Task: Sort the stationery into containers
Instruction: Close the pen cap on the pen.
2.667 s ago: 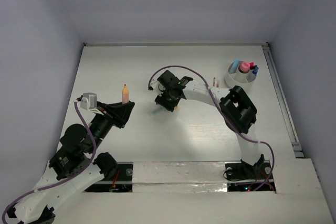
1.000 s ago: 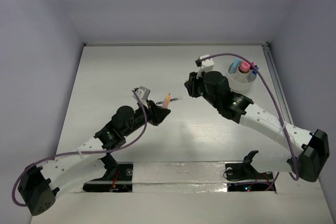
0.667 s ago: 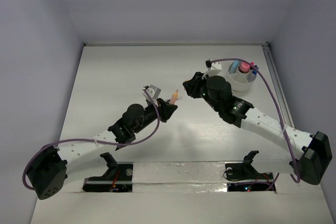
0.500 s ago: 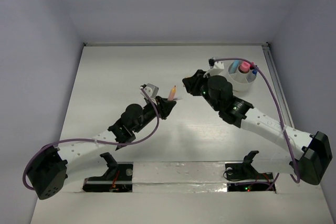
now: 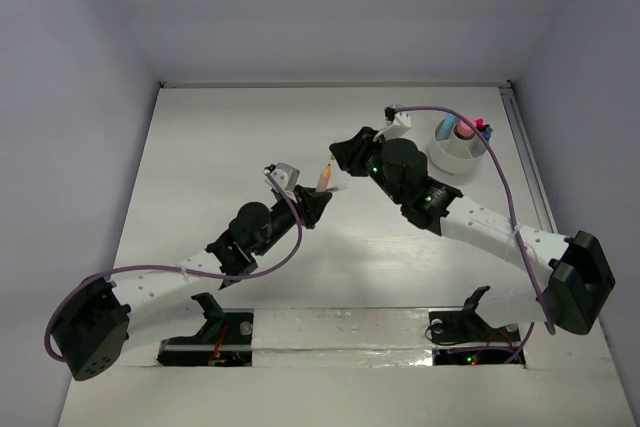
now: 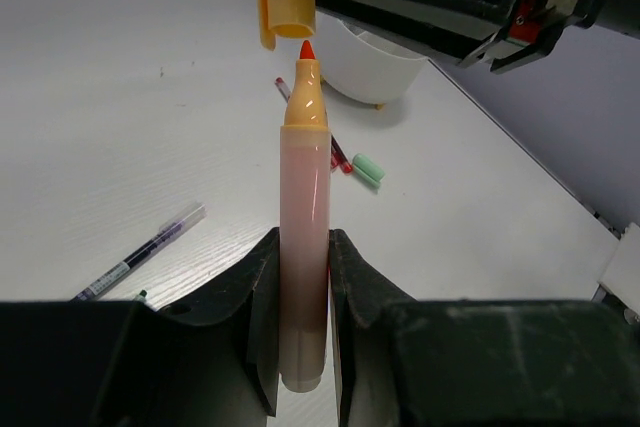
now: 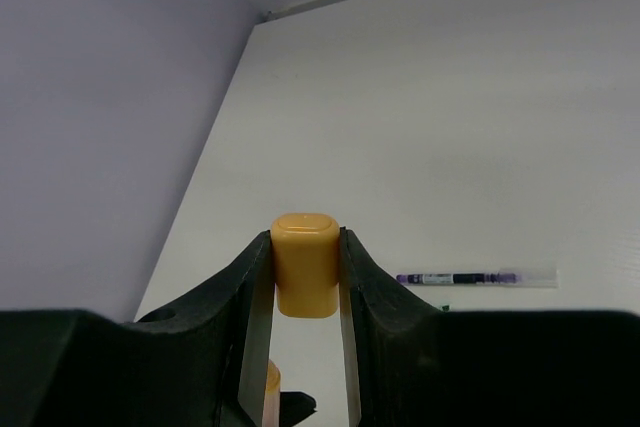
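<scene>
White table (image 5: 200, 147), with both arms stretched in toward the middle of it. The left gripper (image 6: 303, 247) is clamped tight on the lower barrel of an orange marker (image 6: 304, 187), held upright off the table with its red tip bare. The right gripper (image 7: 305, 259) is pinching the matching orange cap (image 7: 305, 265) right at that tip, can't tell if they touch. A white cup (image 5: 447, 154) sits far right with a pink marker (image 5: 464, 130) standing in it. Loose on the table are a purple pen (image 7: 475, 276) (print too small to read), plus a thin red pen (image 6: 340, 155) and a pale-green piece (image 6: 367, 168) near the cup.
</scene>
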`<state>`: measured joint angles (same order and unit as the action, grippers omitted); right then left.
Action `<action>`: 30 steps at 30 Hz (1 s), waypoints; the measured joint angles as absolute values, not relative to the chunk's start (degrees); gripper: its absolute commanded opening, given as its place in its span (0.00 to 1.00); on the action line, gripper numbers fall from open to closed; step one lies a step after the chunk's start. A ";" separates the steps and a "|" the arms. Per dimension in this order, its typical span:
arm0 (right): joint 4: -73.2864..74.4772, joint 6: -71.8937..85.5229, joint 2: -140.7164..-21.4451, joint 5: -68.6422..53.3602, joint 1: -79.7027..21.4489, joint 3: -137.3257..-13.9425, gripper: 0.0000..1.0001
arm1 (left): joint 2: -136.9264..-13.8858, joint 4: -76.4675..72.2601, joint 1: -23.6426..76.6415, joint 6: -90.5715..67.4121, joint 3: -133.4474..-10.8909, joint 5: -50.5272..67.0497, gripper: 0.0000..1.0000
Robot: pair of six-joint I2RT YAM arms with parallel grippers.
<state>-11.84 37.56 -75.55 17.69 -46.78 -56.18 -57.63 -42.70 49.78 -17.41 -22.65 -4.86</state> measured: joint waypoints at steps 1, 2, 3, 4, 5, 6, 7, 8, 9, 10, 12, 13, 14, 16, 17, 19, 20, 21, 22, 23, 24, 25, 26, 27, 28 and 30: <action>-12.19 37.60 -75.61 17.54 -46.78 -56.25 0.00 | -57.63 -42.76 49.80 -17.37 -22.59 -4.99 0.00; -12.47 37.71 -75.61 17.47 -46.78 -56.38 0.00 | -57.63 -42.76 49.80 -17.30 -22.52 -5.04 0.00; -12.73 37.76 -75.61 17.23 -46.78 -56.60 0.00 | -57.63 -42.65 49.80 -17.19 -22.50 -5.13 0.00; -13.13 37.80 -75.64 17.02 -46.78 -56.77 0.00 | -57.63 -42.63 49.80 -17.12 -22.50 -5.28 0.00; -13.58 37.82 -75.64 16.73 -46.78 -56.90 0.00 | -57.63 -42.63 49.80 -16.99 -22.50 -5.45 0.00; -13.89 37.82 -75.68 16.51 -46.78 -57.04 0.00 | -57.63 -42.63 49.80 -16.91 -22.50 -5.69 0.00; -14.06 37.89 -75.75 16.27 -46.81 -57.19 0.00 | -57.63 -42.63 49.80 -16.80 -22.50 -6.00 0.00; -14.22 37.95 -75.83 16.12 -46.85 -57.30 0.00 | -57.63 -42.61 49.78 -16.73 -22.50 -6.24 0.00; -14.33 37.98 -75.92 15.90 -46.85 -57.30 0.00 | -57.63 -42.61 49.78 -16.64 -22.50 -6.44 0.00; -14.33 38.00 -76.03 15.62 -46.89 -57.30 0.00 | -57.63 -42.61 49.78 -16.56 -22.50 -6.59 0.00; -14.41 38.04 -76.34 15.18 -46.92 -57.30 0.00 | -57.63 -42.61 49.80 -16.45 -22.50 -6.92 0.00; -14.41 38.09 -76.51 15.07 -46.96 -57.30 0.00 | -57.63 -42.59 49.78 -16.36 -22.50 -7.14 0.00; -14.39 38.19 -76.62 14.90 -46.96 -57.30 0.00 | -57.63 -42.59 49.80 -16.29 -22.50 -7.38 0.00; -14.41 38.33 -76.71 14.57 -47.03 -57.30 0.00 | -57.63 -42.57 49.78 -16.23 -22.50 -7.70 0.00; -14.44 38.39 -76.75 14.55 -47.07 -57.30 0.00 | -57.63 -42.57 49.80 -16.12 -22.50 -7.81 0.00; -14.46 38.48 -76.86 14.44 -47.27 -57.30 0.00 | -57.63 -42.57 49.78 -16.01 -22.50 -7.99 0.00; -14.46 38.57 -76.95 14.26 -47.40 -57.30 0.00 | -57.63 -42.54 49.78 -15.92 -22.50 -8.05 0.00; -14.46 38.61 -76.99 14.11 -47.55 -57.30 0.00 | -57.63 -42.54 49.80 -15.90 -22.50 -8.10 0.00; -14.46 38.65 -77.08 14.00 -47.72 -57.30 0.00 | -57.63 -42.52 49.78 -15.88 -22.50 -8.16 0.00; -14.48 38.68 -77.14 13.85 -47.86 -57.30 0.00 | -57.63 -42.50 49.76 -15.88 -22.50 -8.23 0.00; -14.50 38.76 -77.23 13.72 -48.05 -57.30 0.00 | -57.63 -42.50 49.76 -15.88 -22.50 -8.27 0.00; -14.50 38.83 -77.36 13.56 -48.18 -57.30 0.00 | -57.63 -42.46 49.76 -15.86 -22.50 -8.36 0.00; -14.50 38.85 -77.52 13.52 -48.40 -57.30 0.00 | -57.63 -42.41 49.76 -15.86 -22.50 -8.47 0.00; -14.50 38.85 -77.73 13.45 -48.58 -57.32 0.00 | -57.63 -42.35 49.76 -15.84 -22.50 -8.62 0.00; -14.48 38.87 -78.00 13.43 -48.86 -57.32 0.00 | -57.63 -42.28 49.76 -15.84 -22.50 -8.75 0.00; -14.46 38.87 -78.41 13.47 -49.34 -57.32 0.00 | -57.63 -42.17 49.76 -15.75 -22.50 -9.26 0.00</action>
<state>-14.46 38.87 -78.41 13.47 -49.34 -57.32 -57.63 -42.17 49.76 -15.75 -22.50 -9.26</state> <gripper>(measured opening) 0.330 0.160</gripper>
